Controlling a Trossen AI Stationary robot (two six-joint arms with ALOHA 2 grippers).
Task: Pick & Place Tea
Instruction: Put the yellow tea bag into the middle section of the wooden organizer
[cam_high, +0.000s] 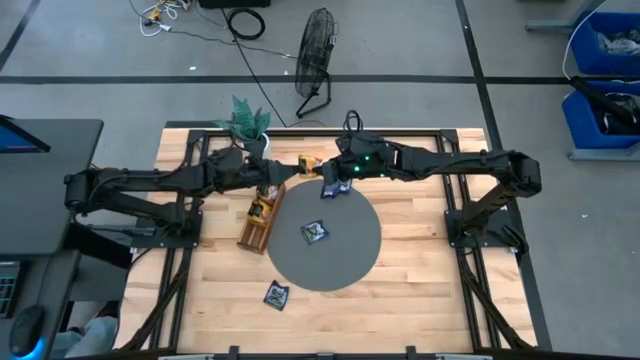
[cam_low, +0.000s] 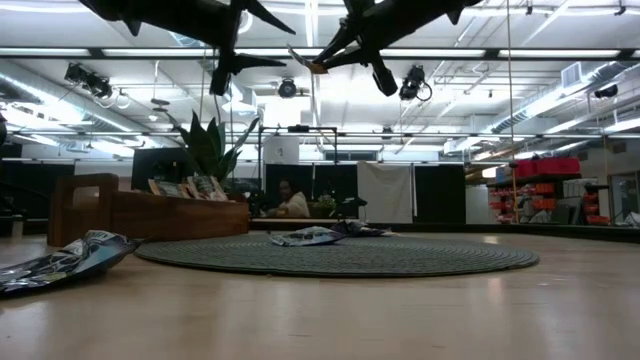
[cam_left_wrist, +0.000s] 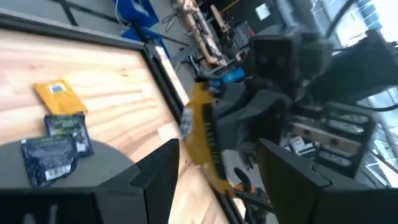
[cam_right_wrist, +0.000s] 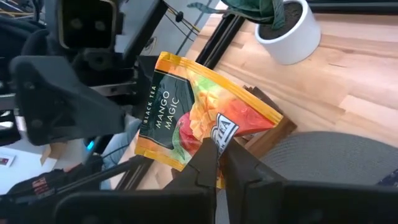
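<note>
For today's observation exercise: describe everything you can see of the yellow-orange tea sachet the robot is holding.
The tea sachet is a flat, glossy packet with yellow-orange edges, a dark green panel reading "Black Tea Mango Magic" and fruit artwork. It looks like foil or plastic film, sealed and slightly creased. The right end effector is shut on one edge, holding it tilted in the air behind and to the right of the wooden tray, close to the open left end effector. Nothing else touches it.
</note>
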